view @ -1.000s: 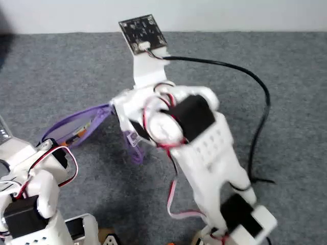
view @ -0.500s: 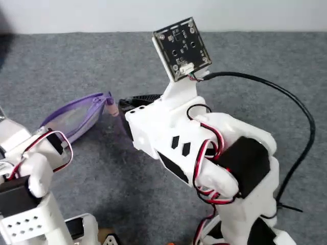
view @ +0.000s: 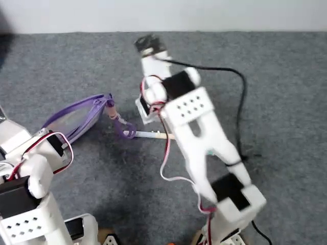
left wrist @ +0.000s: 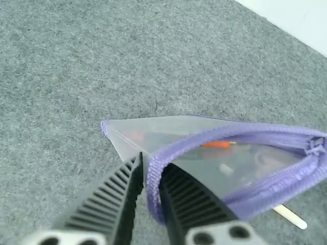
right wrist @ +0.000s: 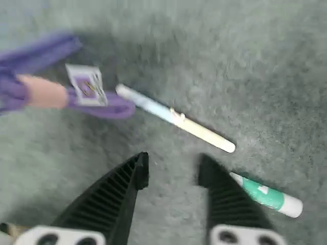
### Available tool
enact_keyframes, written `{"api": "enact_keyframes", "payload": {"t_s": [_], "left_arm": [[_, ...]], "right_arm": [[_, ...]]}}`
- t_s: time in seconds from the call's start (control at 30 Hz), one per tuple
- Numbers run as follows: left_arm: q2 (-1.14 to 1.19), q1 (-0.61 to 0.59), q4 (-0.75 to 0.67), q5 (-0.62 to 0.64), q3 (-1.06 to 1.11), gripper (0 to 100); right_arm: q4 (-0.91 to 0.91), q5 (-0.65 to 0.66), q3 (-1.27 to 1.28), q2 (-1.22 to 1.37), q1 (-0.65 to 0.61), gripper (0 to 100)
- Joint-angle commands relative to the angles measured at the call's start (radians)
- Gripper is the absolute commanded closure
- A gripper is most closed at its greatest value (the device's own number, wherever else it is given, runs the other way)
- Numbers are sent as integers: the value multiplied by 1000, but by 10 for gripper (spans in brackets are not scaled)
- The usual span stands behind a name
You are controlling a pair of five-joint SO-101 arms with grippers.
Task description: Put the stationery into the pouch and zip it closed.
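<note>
A clear pouch [view: 76,118] with a purple zipper rim hangs over the grey carpet, its mouth open; an orange item [left wrist: 217,144] shows inside it. My left gripper [left wrist: 153,191] is shut on the pouch's purple rim [left wrist: 153,176] at the near end. A purple strap [view: 125,131] with a tag [right wrist: 84,84] trails from the pouch's far end. A white pen [view: 149,135] lies on the carpet next to the strap. My right gripper [right wrist: 171,176] hangs open well above the carpet, short of the white pen [right wrist: 173,118]. A green and white marker [right wrist: 265,194] lies beside one finger.
The right arm [view: 196,127] stretches across the middle of the carpet with a black cable [view: 240,97] looping behind it. The left arm [view: 28,178] stands at the front left. A pale wall edge [view: 163,15] borders the far side.
The right arm has turned its wrist and pulled back from the pouch mouth. The white pen now lies on the carpet by the strap. The left arm keeps its hold.
</note>
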Motion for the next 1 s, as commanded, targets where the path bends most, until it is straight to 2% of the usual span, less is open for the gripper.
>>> {"api": "enact_keyframes", "payload": {"t_s": [0.0, 0.17, 0.47, 0.67, 0.9, 0.97], "left_arm": [[21, -3, 9, 15, -30, 987], [21, -3, 9, 15, -30, 987], [21, -3, 8, 15, -30, 987], [28, -3, 6, 15, -30, 987], [28, -3, 6, 15, -28, 987], [26, -3, 6, 15, -28, 987]], "right_arm": [[-15, 137, -3, 93, 8, 746], [-24, 253, -6, 243, 8, 745], [-225, 371, -6, 401, -15, 745], [-282, 385, -8, 453, -77, 745], [-390, 407, -8, 561, -79, 748], [-386, 433, -8, 587, -77, 790]]}}
